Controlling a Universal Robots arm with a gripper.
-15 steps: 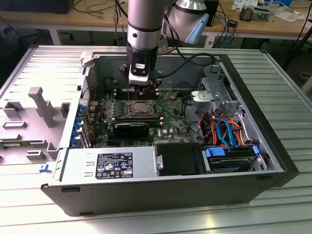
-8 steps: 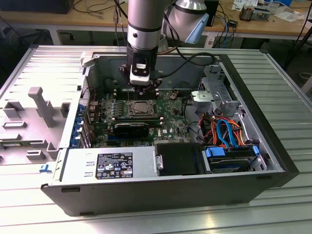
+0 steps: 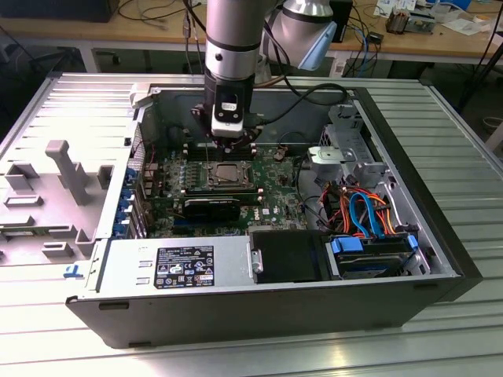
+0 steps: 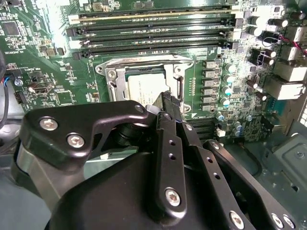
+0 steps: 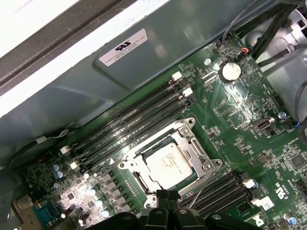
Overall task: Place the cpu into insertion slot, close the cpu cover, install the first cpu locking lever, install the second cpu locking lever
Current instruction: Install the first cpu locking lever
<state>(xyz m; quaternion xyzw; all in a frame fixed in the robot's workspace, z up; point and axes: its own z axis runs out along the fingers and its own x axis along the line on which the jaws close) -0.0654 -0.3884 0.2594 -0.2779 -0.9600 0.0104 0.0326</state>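
Seeing cpu (image 5: 168, 165) seated in insertion slot (image 5: 140, 178), cpu cover (image 5: 194, 143) flat around it, per first wrist view; half hidden behind gripper (image 4: 168, 98) in second wrist view. Reading jaws as together, holding nothing, just above cover's edge. From exterior view: open computer case (image 3: 236, 314) mid-bench (image 3: 456, 141), ribbed metal either side. Tight inside: drive cage (image 3: 346, 149), cables (image 3: 361, 208) near slot.

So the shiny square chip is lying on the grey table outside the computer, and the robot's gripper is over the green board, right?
Not quite. The cpu is not on the table: it sits inside the computer, framed by the cpu cover on the green board, as the first wrist view shows. The gripper is over that board, yes.
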